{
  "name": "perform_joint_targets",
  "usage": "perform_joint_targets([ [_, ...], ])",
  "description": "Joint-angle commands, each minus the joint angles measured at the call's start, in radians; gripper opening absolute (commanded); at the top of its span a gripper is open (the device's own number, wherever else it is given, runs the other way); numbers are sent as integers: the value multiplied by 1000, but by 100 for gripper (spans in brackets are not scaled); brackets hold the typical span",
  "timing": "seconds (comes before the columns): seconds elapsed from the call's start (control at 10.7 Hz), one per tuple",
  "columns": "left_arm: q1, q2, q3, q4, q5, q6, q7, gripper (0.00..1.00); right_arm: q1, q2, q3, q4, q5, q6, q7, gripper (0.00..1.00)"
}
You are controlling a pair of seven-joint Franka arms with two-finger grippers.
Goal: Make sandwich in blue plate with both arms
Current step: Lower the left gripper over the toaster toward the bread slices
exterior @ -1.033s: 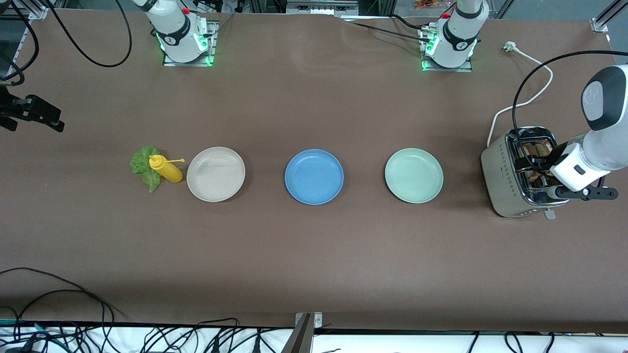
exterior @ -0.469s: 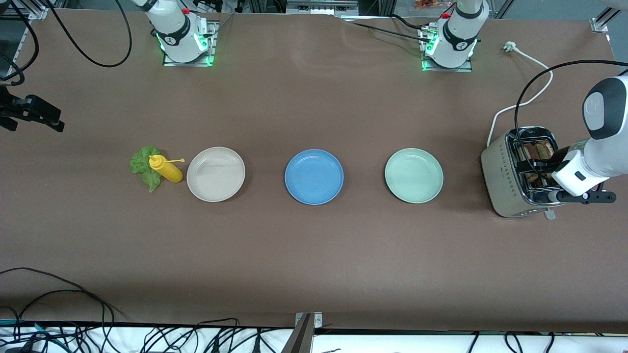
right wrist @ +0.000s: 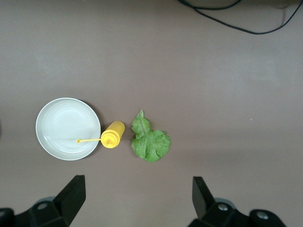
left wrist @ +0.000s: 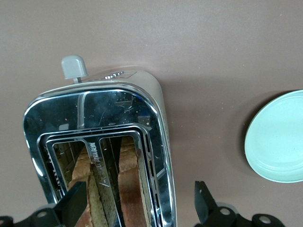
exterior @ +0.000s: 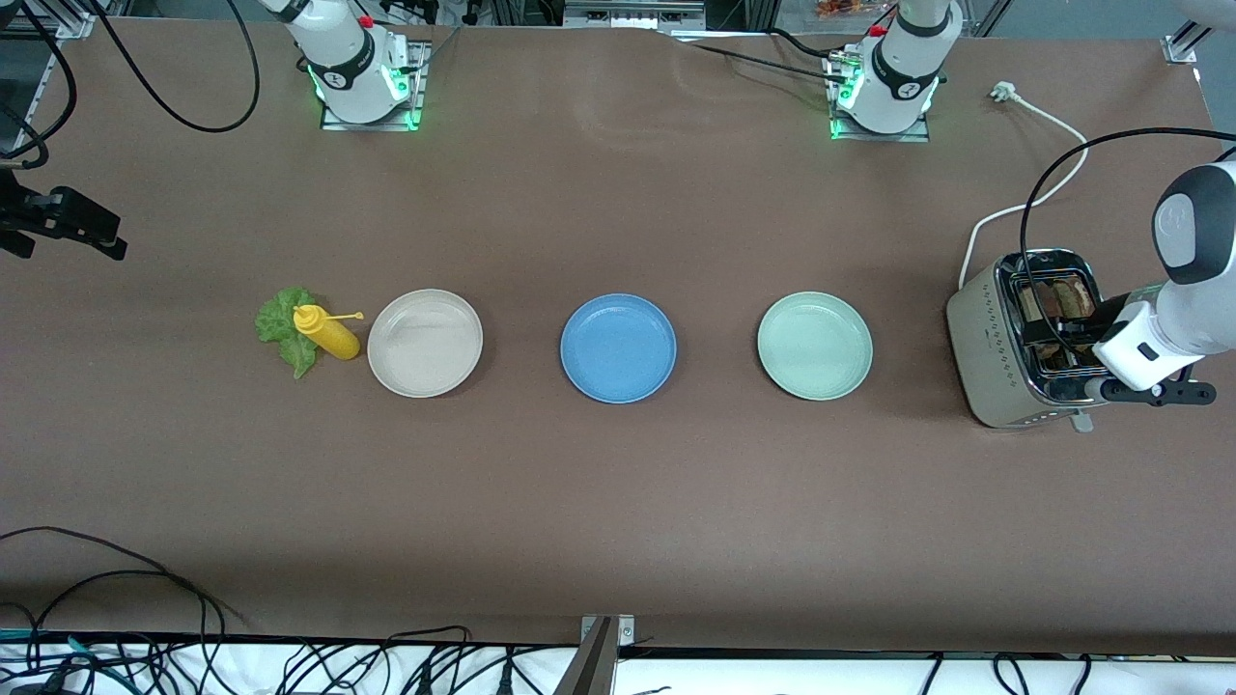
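Brown toast slices (left wrist: 130, 189) half-hidden in toaster (exterior: 999, 362), left end effector (left wrist: 137, 213) spread above, right end effector (right wrist: 137, 201) spread, fingertips visible.

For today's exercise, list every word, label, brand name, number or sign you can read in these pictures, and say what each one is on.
No text can be read anywhere.
Toaster: small marks and buttons along its lower edge, too small to read.
Round emblems on the two arm bases: too small to read.
Blue plate, yellow bottle: no lettering to be seen.

White arms (exterior: 1183, 290), black joints, green-lit bases (exterior: 362, 92)
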Motion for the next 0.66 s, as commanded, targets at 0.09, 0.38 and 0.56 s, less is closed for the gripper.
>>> perform_joint_targets([
  [0.09, 3, 22, 5, 8, 23, 8, 22, 100, -1, 2, 1, 14, 12, -8, -3, 100],
  [0.38, 3, 22, 5, -6, 21, -1, 22, 97, -3, 4, 1, 14, 12, -8, -3, 100],
  [0.56, 3, 21, 5, -9, 21, -12, 21, 81, -1, 2, 1, 14, 12, -10, -3, 100],
])
